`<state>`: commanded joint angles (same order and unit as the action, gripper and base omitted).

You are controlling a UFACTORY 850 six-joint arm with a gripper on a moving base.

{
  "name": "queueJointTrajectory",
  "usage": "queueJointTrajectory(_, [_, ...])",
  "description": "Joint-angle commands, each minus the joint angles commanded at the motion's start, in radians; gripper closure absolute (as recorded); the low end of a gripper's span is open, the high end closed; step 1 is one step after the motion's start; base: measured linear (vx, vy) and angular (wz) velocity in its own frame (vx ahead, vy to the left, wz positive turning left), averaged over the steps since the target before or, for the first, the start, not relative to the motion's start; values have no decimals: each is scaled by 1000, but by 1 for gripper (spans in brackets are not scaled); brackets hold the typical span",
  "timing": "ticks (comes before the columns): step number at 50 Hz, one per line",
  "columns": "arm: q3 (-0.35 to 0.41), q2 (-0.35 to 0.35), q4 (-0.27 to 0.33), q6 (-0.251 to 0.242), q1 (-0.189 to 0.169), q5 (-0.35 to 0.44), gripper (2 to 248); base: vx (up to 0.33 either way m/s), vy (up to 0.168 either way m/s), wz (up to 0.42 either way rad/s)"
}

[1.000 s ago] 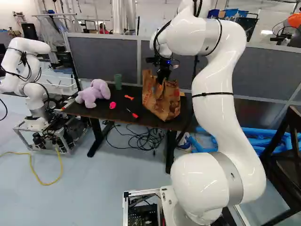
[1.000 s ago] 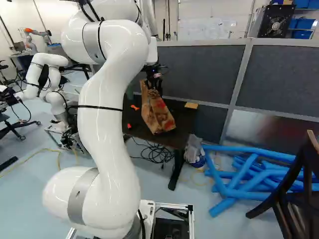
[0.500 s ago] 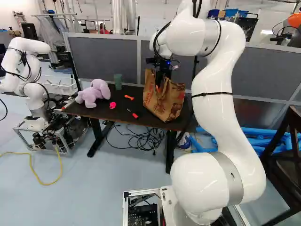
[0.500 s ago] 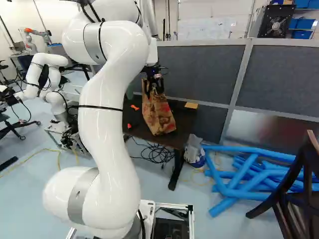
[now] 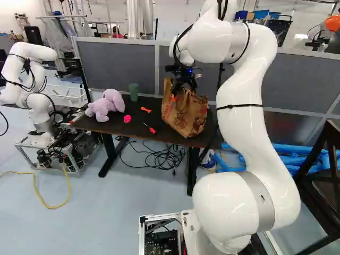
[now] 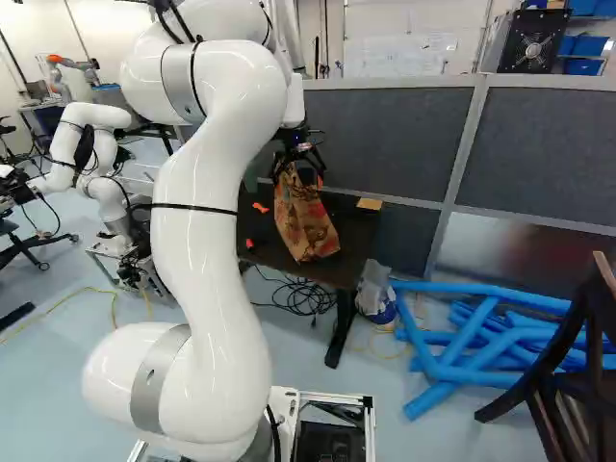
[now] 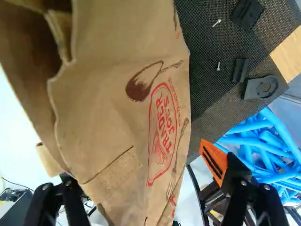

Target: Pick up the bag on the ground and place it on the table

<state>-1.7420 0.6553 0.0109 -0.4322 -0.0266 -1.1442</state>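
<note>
My gripper (image 5: 184, 92) is at the bag's top in the left base view, and stands open with its fingers spread wide. The brown paper bag (image 5: 183, 118) rests on the dark table (image 5: 137, 123) near its front edge, somewhat tilted; the same bag (image 6: 306, 226) shows in the right base view. Seen from the wrist, the gripper (image 7: 141, 174) has its fingers far apart around the bag's upper part, and the bag (image 7: 113, 99) spreads out ahead of and between them. One orange pad (image 7: 214, 161) shows beside the printed side; the other finger's pad is hidden.
A purple plush toy (image 5: 106, 104), a green cup (image 5: 133, 92), a pink object (image 5: 127, 118) and small orange tools share the table. Grey partitions (image 6: 385, 135) rise behind. Blue tubes (image 6: 452, 342) and a dark chair (image 6: 568, 375) stand right. Another robot (image 5: 37, 101) is left.
The gripper has opened, its fingers parting at the bag's top and letting go of the paper. The bag stands slightly more upright than a second ago, still on the table. The base has not moved.
</note>
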Motion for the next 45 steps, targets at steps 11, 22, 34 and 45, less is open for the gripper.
queueJointTrajectory(11, [4, -20, 0, 0, 0, 0, 3, 0, 0, 0])
queueJointTrajectory(22, [8, -48, 0, 0, 0, -7, 3, 0, 0, 0])
queueJointTrajectory(34, [17, -83, 0, 0, 0, -36, 3, 0, 0, 0])
queueJointTrajectory(45, [37, -124, 0, 0, 0, -70, 3, 0, 0, 0])
